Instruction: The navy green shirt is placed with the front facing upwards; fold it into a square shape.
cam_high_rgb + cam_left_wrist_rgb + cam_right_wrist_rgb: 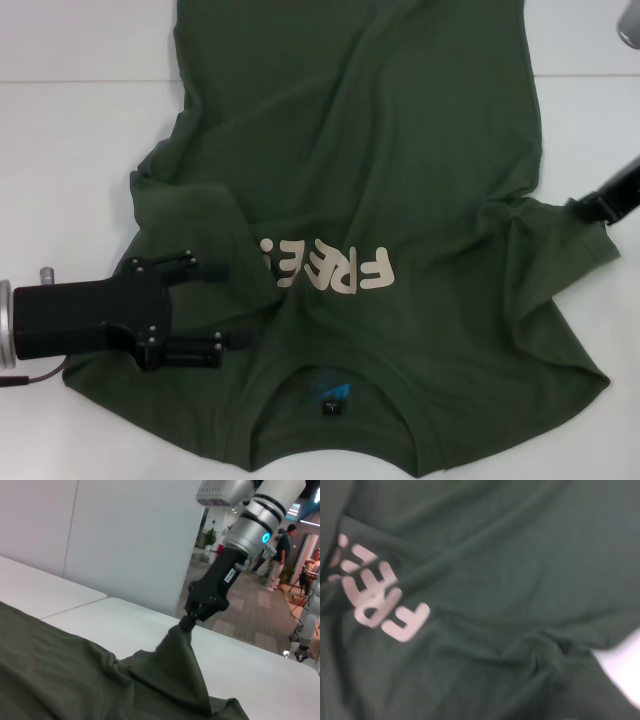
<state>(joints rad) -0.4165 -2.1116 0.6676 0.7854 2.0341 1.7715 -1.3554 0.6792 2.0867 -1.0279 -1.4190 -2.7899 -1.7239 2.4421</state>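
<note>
The dark green shirt lies front up on the white table, collar and blue-black neck label toward me. Its cream "FREE!" lettering is partly covered by a fold of cloth on the left. My left gripper hovers open over the shirt's left shoulder area, nothing between its fingers. My right gripper is at the shirt's right sleeve. In the left wrist view the right gripper is shut on the cloth, pulling the shirt up into a peak. The right wrist view shows the lettering and wrinkled shirt.
A seam crosses the table at the back. Part of my right arm shows at the far right corner. Bare table lies beyond the shirt's right side; a white partition and an open office stand behind it.
</note>
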